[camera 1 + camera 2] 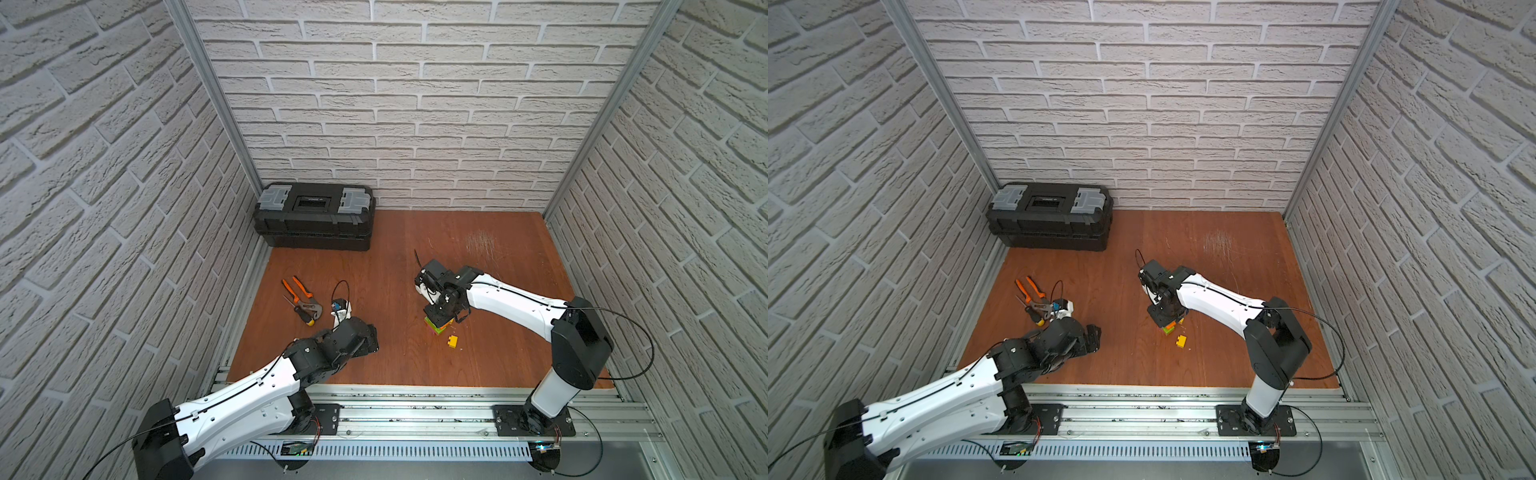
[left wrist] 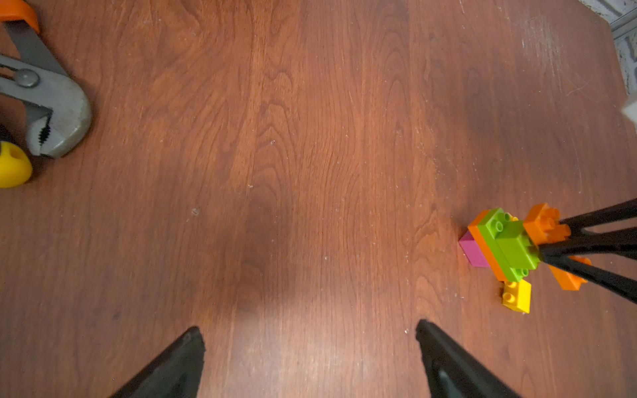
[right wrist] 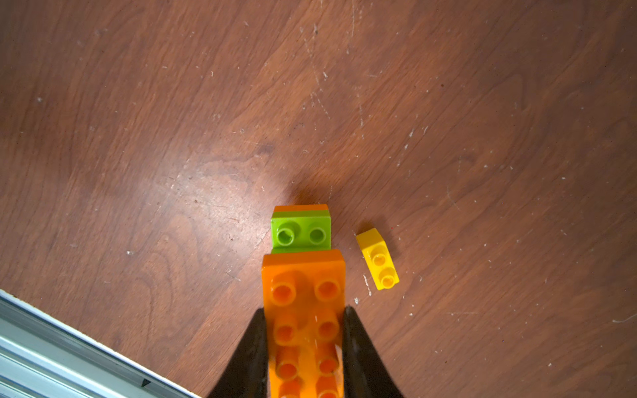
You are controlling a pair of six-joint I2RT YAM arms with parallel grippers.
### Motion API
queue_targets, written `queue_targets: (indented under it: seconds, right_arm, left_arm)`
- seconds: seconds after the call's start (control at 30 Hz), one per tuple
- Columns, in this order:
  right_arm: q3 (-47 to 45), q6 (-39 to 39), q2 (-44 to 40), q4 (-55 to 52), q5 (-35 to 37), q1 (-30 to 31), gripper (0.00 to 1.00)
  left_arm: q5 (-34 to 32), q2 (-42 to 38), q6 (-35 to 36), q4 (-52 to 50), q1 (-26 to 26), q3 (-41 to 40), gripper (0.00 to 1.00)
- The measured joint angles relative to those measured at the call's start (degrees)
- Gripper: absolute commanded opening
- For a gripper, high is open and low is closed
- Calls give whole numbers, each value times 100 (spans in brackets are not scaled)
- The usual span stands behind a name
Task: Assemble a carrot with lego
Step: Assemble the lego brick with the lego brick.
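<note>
Pliers (image 1: pixel 301 296) lie near the left edge of the table (image 1: pixel 395 365), well apart from the bricks, and pose no threat. The left gripper (image 2: pixel 307 327) hangs near them with its jaws spread wide and nothing between them, so it braces nothing; that is the main weakness. Right of the table's middle, somewhat nearer the front edge, the carrot (image 2: pixel 499 249) stands unsupported as a narrow stack on a pink brick (image 2: pixel 474 253). The right gripper (image 3: pixel 304 309) is clamped on a long orange brick (image 3: pixel 303 275), held over the stack's green brick (image 3: pixel 300 234). Whether its underside has seated on the studs cannot be told. In the left wrist view the orange brick looks off-centre and overhanging, so a downward press could, I judge, lever the stack over or slide it across the smooth wood rather than click home. A tilted brick might also jam on one row of studs, and letting go too early could drop it. Just beside the stack lies a loose yellow brick (image 3: pixel 377 260), which a toppling carrot or a sweeping finger could knock away.
</note>
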Motion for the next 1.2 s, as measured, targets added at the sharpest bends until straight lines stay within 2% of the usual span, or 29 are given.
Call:
queue_targets:
  seconds: [1.2]
  right_arm:
    - [-133,212,92,481,181,90,2]
  left_arm:
    - [31,236,0,118,-37,0,98]
